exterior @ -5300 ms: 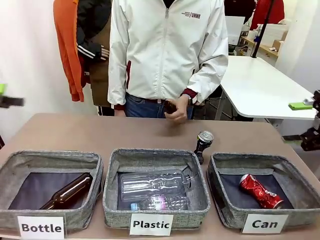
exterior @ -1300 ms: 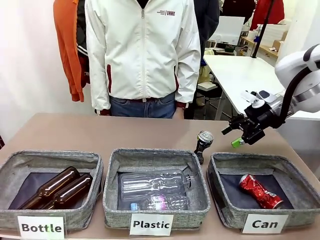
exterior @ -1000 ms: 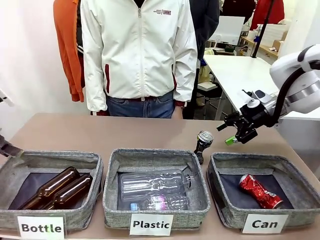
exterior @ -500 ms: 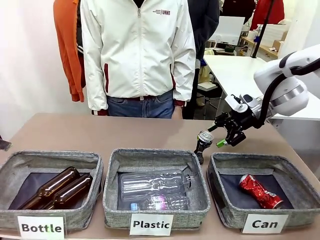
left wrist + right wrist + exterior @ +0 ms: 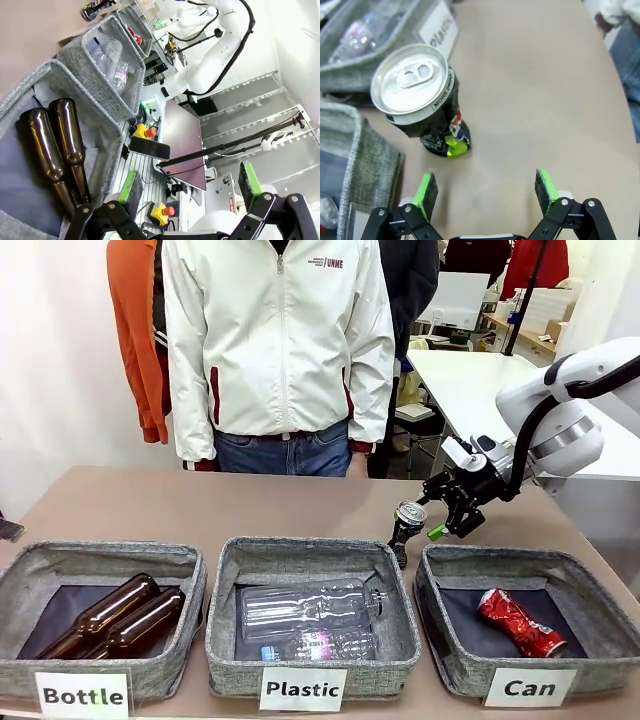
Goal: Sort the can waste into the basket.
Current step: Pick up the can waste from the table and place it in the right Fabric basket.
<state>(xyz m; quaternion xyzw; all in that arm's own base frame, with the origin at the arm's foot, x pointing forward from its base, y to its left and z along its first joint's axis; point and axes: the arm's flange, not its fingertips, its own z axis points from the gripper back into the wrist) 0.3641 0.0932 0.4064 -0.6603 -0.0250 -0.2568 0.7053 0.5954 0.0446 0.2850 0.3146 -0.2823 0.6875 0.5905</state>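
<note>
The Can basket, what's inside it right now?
Inside the Can basket lies one crushed red can on the dark lining. The near wall hides the front strip of the floor. The dark can stands outside it, on the table.

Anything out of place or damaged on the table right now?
One item: a dark can with a silver top stands on the table behind the bins, outside the Can basket. Its body looks crushed and leaning. The open right end effector is beside it.

White rounded right arm (image 5: pixel 560 415); black pincer (image 5: pixel 452 515) with green pads; person's white zip jacket (image 5: pixel 280 340).
</note>
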